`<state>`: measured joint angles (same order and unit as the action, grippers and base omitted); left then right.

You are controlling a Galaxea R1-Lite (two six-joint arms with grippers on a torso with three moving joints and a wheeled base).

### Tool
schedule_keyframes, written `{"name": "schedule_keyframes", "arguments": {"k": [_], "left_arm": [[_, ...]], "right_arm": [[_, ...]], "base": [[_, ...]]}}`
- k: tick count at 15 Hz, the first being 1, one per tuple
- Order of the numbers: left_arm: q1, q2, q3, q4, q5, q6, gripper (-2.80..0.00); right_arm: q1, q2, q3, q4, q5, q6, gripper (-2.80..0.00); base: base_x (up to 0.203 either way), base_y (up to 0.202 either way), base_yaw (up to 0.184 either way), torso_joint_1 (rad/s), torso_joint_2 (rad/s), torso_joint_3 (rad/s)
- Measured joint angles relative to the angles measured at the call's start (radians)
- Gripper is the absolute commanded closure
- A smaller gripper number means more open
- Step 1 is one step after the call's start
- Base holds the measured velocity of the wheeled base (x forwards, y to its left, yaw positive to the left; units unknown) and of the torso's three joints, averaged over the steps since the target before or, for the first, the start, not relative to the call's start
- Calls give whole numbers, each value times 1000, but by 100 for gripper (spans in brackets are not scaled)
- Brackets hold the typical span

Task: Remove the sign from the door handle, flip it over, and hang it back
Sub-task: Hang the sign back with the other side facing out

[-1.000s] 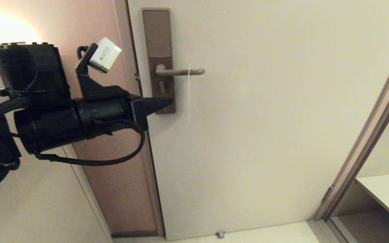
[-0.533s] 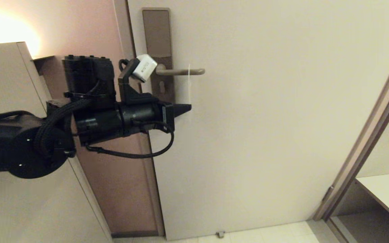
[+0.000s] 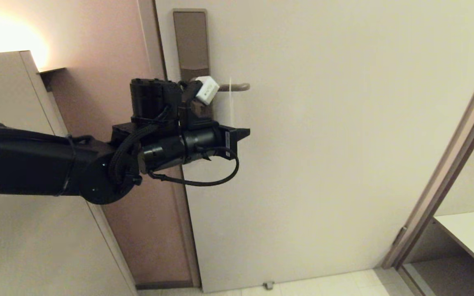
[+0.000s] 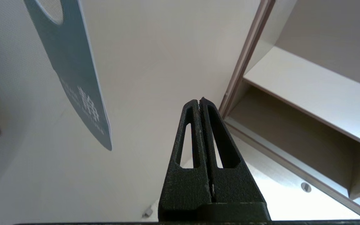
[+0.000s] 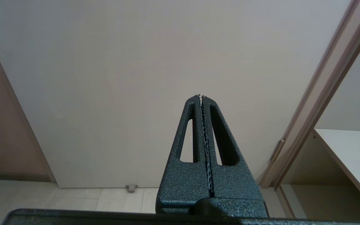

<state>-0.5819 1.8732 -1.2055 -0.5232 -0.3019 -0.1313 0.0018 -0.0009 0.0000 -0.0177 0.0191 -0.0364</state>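
The door handle (image 3: 237,86) sticks out level from its backplate; my left wrist camera hides its near part. The sign (image 3: 231,107) hangs on it, edge-on in the head view as a thin pale line. In the left wrist view its teal face (image 4: 73,78) with white lettering and the oval hole shows. My left gripper (image 3: 247,132) is shut and empty, its tip just right of the sign's lower part, apart from it; it also shows in the left wrist view (image 4: 200,100). My right gripper (image 5: 200,96) is shut and empty, low before the door, outside the head view.
The pale door (image 3: 323,144) carries a tall backplate (image 3: 191,41). A cabinet (image 3: 6,102) stands at the left behind my left arm. An open shelf unit (image 3: 471,234) stands at the right past the door frame. A door stop (image 3: 268,285) sits at floor level.
My left arm has reached forward and to the right; its gripper tip went from before the backplate's lower end to right of the sign's lower part. The sign hangs as before.
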Motion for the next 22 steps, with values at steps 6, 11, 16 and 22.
{"name": "schedule_keyframes", "arguments": {"k": [6,11,16,22], "left_arm": [[-6,56,-55,0,43,4,0],[-4,75,-61,-26,90,3,0],[-1,89,-62,-45,124,6,0],[13,102,-62,-61,147,18,0]], "right_arm": [[0,0,0,0,0,0,0],[0,0,0,0,0,0,0],[0,0,0,0,0,0,0],[0,0,0,0,0,0,0]], "base": [[0,0,0,0,0,0],[0,0,0,0,0,0],[0,0,0,0,0,0],[0,0,0,0,0,0]]}}
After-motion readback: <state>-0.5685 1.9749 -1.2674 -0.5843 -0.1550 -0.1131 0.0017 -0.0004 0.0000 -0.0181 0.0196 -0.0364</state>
